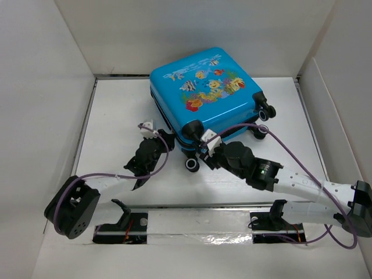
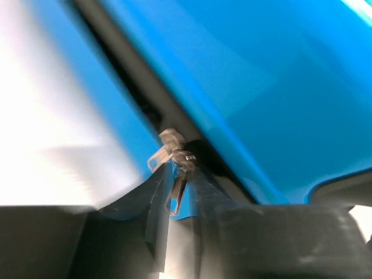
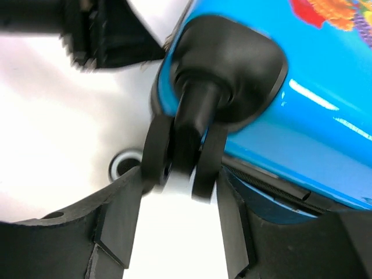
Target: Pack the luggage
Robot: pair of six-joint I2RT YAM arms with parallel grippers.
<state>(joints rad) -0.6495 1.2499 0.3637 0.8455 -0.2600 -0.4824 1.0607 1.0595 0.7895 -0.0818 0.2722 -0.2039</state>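
The luggage lies flat and closed at the back middle of the white table, its fish print facing up. My left gripper is at its front left edge. In the left wrist view this gripper is opening around a metal zipper pull hanging from the black zipper line of the blue shell. My right gripper is at the near corner. The right wrist view shows it closing on a black twin wheel under the caster housing.
Another wheel rests on the table just below the near corner, and two more wheels stick out on the right side. White walls enclose the table on three sides. Purple cables arc over both arms.
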